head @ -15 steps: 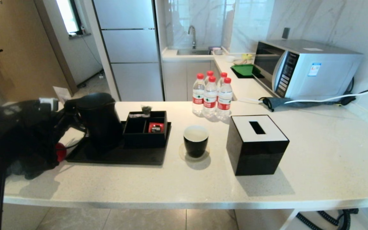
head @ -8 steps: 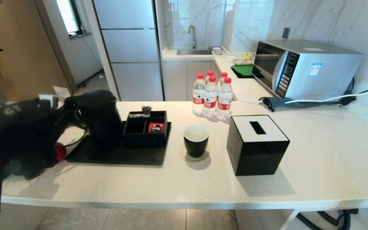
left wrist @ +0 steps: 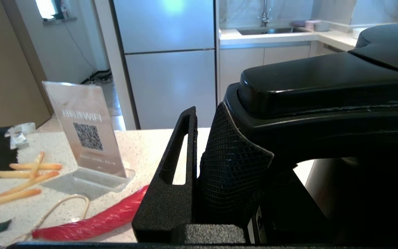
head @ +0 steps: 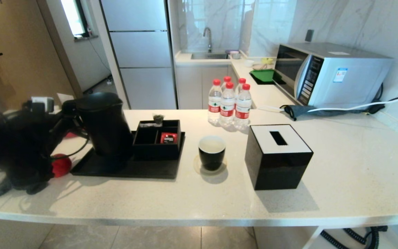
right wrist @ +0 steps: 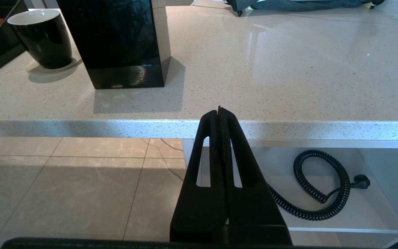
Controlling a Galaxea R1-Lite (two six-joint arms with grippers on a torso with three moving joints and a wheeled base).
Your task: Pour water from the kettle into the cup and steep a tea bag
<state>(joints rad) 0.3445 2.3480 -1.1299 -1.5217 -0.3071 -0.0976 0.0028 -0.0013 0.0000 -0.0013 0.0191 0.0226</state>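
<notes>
My left gripper (head: 70, 119) is shut on the loop handle (left wrist: 233, 166) of the tall black kettle (head: 104, 124), whose base hangs just above the black tray (head: 126, 170) at the counter's left. The kettle stays upright. Its lid and handle top (left wrist: 323, 83) fill the right half of the left wrist view. To the right of the tray, the small black white-lined cup (head: 212, 152) stands on a coaster. No water shows. A dark tea bag (head: 158, 118) rests at the back of the black compartment box (head: 155, 141). My right gripper (right wrist: 219, 110) is shut on nothing, parked just in front of the counter's front edge.
The compartment box also holds a small red packet (head: 168, 138). Several red-capped bottles (head: 228, 102) stand behind the cup, and a black tissue box (head: 276, 155) is to its right. A microwave (head: 327, 74) is at the back right. A red wrapped item (head: 60, 165) and a WiFi sign (left wrist: 85, 133) are left of the tray.
My left arm has risen and taken the kettle up off the tray, slightly to the left. The cup and the right arm have not moved.
</notes>
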